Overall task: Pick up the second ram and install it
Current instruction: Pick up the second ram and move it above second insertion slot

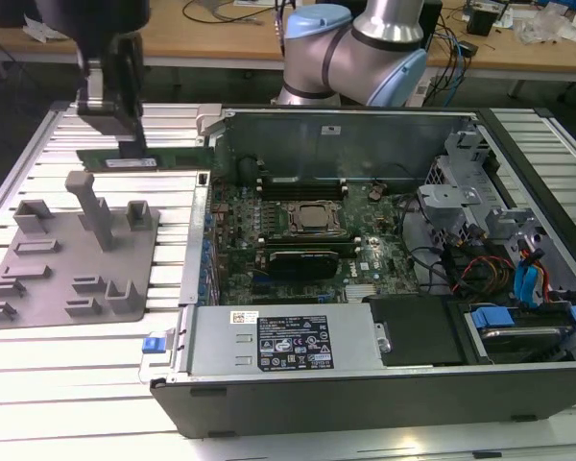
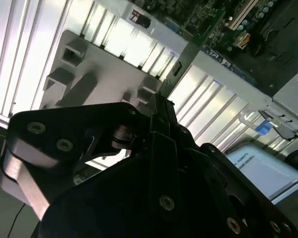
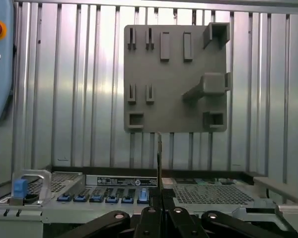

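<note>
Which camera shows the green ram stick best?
The exterior view: the second ram shows its long green side and white label, held by the gripper. Both wrist views show it nearly edge-on, a thin strip.

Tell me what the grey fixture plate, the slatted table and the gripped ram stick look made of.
Fixture plate: matte grey plastic, probably; dull, uniform, no glare. Table: bare metal, likely aluminium; ribbed slats shine brightly. Second ram, clamped in the gripper: green circuit board with a white label.
</note>
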`<state>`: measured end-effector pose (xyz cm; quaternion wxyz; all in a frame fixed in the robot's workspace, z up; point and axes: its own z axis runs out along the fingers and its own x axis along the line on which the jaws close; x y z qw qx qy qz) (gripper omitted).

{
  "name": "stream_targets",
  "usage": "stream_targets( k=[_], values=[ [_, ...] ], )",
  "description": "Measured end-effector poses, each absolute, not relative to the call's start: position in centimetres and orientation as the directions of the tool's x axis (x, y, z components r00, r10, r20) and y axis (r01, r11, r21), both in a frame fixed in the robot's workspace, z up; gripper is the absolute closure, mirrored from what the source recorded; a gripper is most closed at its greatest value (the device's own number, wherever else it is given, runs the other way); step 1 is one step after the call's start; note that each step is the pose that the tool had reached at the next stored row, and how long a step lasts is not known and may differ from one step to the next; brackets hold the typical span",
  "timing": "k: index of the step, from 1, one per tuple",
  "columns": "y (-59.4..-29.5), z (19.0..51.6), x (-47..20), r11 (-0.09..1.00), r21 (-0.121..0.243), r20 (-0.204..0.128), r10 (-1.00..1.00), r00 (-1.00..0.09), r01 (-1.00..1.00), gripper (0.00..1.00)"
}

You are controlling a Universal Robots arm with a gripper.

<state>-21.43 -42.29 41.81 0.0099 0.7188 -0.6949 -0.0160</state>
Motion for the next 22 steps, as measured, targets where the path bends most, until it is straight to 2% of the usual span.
stream_targets(
  k=[12, 22],
  values=[
    [-42.3, 41.4, -10.2, -0.033, 0.036, -0.009, -0.999, 0.033, -0.999, 0.91],
    [-42.2, 40.4, -5.9, 0.003, 0.036, -0.009, -1.0, -0.003, -0.999, 0.91]
  ],
)
